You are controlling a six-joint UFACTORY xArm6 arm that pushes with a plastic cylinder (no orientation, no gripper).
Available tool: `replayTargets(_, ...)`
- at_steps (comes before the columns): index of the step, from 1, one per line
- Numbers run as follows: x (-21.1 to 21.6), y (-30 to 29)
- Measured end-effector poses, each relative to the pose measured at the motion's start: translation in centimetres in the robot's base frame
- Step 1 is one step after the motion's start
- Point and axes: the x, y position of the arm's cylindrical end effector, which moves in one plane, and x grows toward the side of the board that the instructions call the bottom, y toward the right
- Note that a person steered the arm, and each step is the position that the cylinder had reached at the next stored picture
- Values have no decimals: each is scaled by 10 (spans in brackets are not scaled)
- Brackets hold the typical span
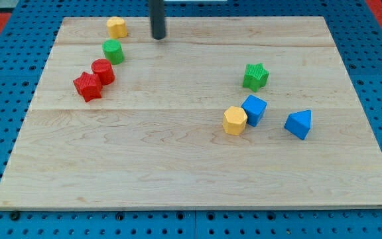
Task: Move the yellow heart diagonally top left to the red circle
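Yellow heart point(117, 27) near the surface's point(178, 166) top edge, above-right of red circle point(103, 71), past green block point(113, 51); tip point(158, 37) right of heart, no fingers; best pushed leftward, skirting green.

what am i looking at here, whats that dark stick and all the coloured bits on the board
This is one camera picture of a robot arm's workspace. The dark stick is the rod the arm ends in; there is no claw, and nothing is held. My tip only slides over the wooden board and pushes blocks. It sits near the view's top, right of the yellow heart. Below that heart lie a green block, the red circle and a red star. At the view's right lie a green star, a yellow hexagon and two blue blocks.
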Motion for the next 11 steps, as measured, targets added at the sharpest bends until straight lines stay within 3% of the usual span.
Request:
replayTargets(1, -10, -39)
replayTargets(2, -10, 17)
replayTargets(3, -45, -28)
replayTargets(4, -42, -89)
replayTargets(5, -15, -117)
replayTargets(6, -21, -125)
replayTargets(8, -44, -201)
replayTargets(9, -44, -201)
replayTargets(10, -35, -201)
replayTargets(11, 10, -200)
